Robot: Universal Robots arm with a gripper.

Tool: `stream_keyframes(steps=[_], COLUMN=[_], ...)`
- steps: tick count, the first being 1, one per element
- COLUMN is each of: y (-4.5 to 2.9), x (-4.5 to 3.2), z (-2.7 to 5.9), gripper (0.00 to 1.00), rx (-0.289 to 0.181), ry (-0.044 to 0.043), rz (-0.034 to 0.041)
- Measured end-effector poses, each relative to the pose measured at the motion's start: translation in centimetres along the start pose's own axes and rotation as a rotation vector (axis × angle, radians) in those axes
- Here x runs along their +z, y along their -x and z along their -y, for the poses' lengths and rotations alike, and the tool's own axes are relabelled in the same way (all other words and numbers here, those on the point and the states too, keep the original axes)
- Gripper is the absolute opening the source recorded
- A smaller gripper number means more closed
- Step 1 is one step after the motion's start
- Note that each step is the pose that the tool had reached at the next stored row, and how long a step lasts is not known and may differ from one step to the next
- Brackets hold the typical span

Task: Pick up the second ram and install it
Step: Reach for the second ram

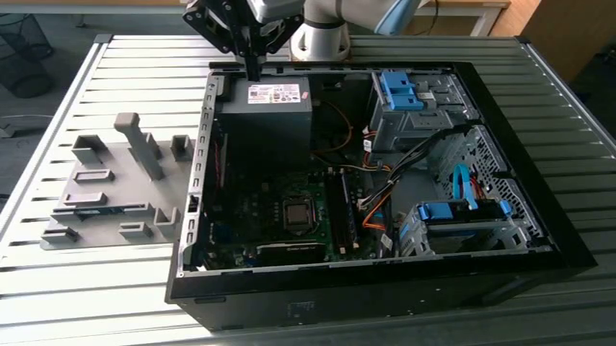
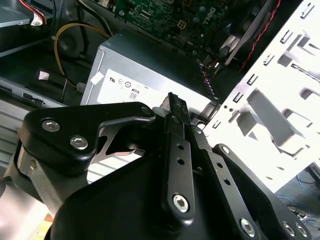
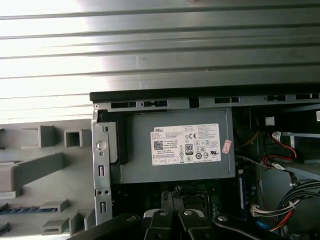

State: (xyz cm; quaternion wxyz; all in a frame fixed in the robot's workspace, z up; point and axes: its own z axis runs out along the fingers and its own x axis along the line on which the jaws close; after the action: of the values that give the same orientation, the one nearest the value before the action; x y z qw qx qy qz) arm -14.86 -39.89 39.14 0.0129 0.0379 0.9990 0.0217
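Observation:
The second ram (image 1: pixel 97 210) is a thin dark green-blue strip lying in a slot of the grey fixture plate (image 1: pixel 101 241), on the exterior view's left of the open computer case (image 1: pixel 385 288). The same strip shows in the first wrist view as the ram (image 3: pixel 14 208). My gripper (image 1: pixel 253 71) hangs over the case's back edge, above the power supply (image 1: pixel 265 115), well away from the ram. Its fingers (image 2: pixel 176 145) are pressed together with nothing between them. The memory slots (image 1: pixel 339 209) lie beside the processor socket on the motherboard.
Grey upright blocks (image 1: pixel 143 144) stand on the fixture plate. Blue drive-bay clips (image 1: pixel 399 90) and a drive cage (image 1: pixel 462 216) fill the case's right side, with orange and black cables (image 1: pixel 371 205) between. Everything rests on a slatted metal table (image 1: pixel 97 303).

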Motion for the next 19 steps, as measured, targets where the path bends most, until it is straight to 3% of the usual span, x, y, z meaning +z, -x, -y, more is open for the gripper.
stream_keyframes(steps=[19], y=[-1.26], x=[0.03], z=[0.10], gripper=[0.11], rx=[0.000], ry=[0.0001], rz=[0.0000])
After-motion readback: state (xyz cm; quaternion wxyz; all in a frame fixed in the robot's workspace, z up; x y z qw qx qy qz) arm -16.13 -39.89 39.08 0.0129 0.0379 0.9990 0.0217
